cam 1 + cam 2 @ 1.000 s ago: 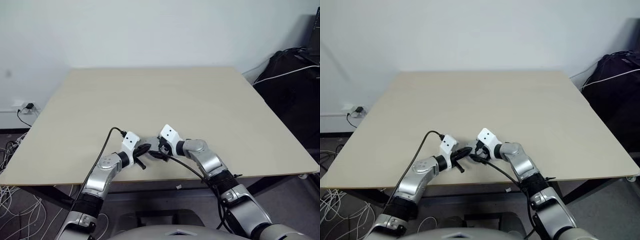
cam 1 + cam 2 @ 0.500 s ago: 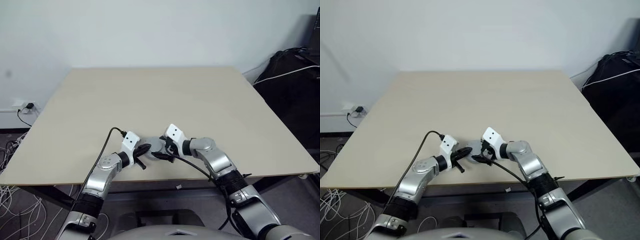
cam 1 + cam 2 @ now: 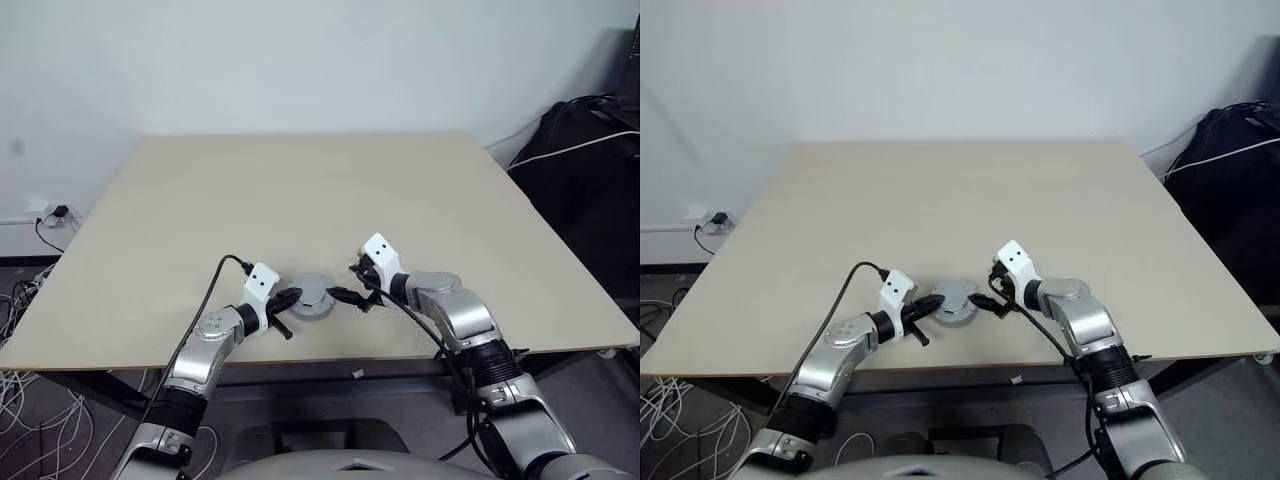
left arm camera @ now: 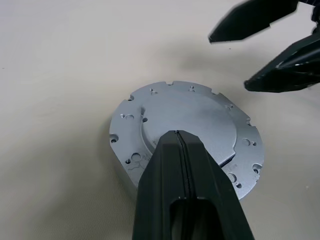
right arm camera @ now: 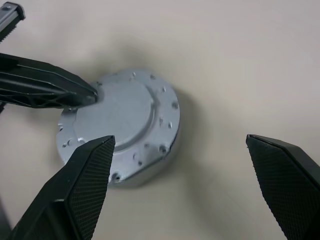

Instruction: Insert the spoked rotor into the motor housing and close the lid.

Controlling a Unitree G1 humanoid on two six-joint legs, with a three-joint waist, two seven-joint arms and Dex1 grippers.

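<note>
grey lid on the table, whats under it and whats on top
The flat round grey metal lid caps a round grey body on the beige table; whatever lies beneath is covered. On top, the shut left gripper reaches over it. The open right gripper is beside it, apart.

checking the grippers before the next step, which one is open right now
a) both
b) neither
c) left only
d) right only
d: the right gripper has its fingers spread wide beside the lid, while the left gripper is pressed shut, tips resting on the lid's grey top.

One lid [image 4: 187, 132] (grey), two end effectors
</note>
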